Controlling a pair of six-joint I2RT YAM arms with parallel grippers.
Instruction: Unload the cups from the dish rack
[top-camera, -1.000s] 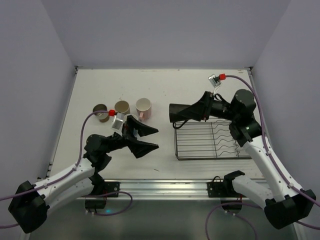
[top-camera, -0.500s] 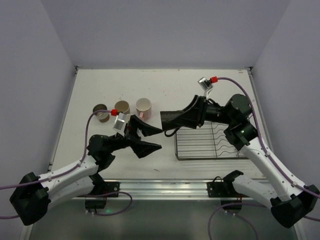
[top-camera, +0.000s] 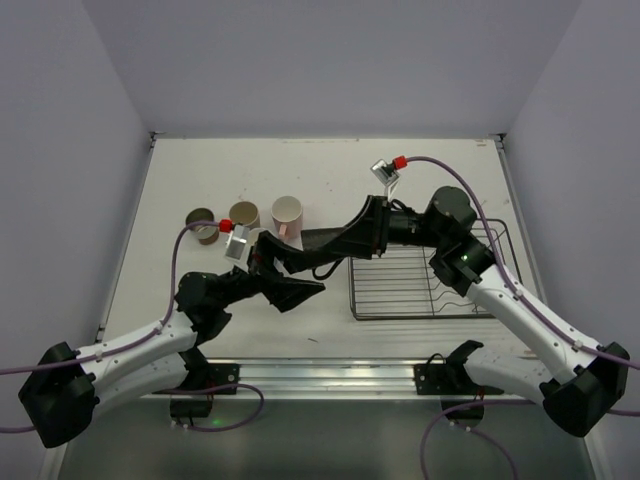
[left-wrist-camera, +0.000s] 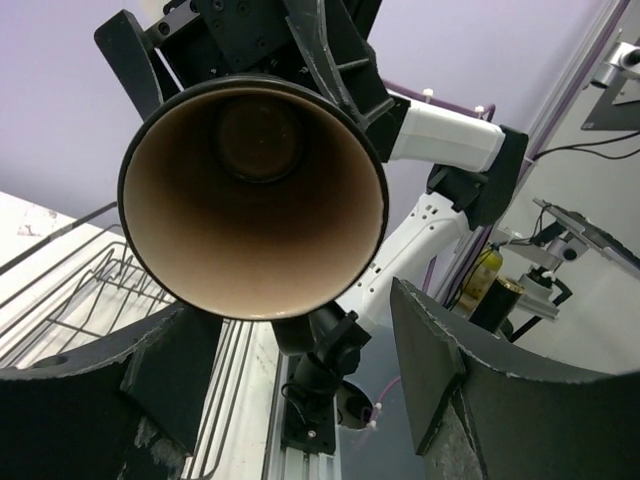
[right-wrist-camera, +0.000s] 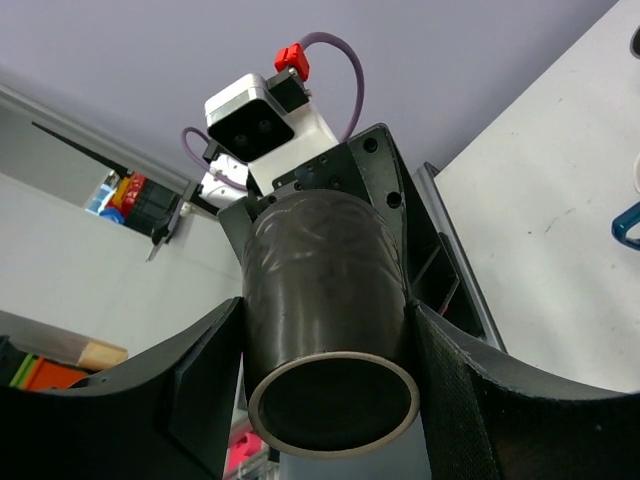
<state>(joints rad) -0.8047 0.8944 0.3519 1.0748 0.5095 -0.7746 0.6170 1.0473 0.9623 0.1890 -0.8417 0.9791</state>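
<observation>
My right gripper (top-camera: 318, 240) is shut on a dark brown cup (top-camera: 325, 241) and holds it on its side in the air, left of the dish rack (top-camera: 420, 285). In the right wrist view the cup (right-wrist-camera: 325, 300) sits clamped between both fingers of the gripper (right-wrist-camera: 328, 340). My left gripper (top-camera: 312, 273) is open just below and left of it. In the left wrist view the cup's beige mouth (left-wrist-camera: 252, 200) faces the camera, just above the spread fingers (left-wrist-camera: 480, 380) of the left gripper (left-wrist-camera: 295, 315). No cups show in the rack.
Three cups stand in a row at the back left: a brownish one (top-camera: 203, 225), a beige one (top-camera: 244, 214) and a pinkish one (top-camera: 287, 212). A blue handle (right-wrist-camera: 626, 225) shows at the right edge of the right wrist view.
My right arm has swung left with the dark cup, from over the rack's left end to my left gripper. The left gripper has edged right toward it, still open.
</observation>
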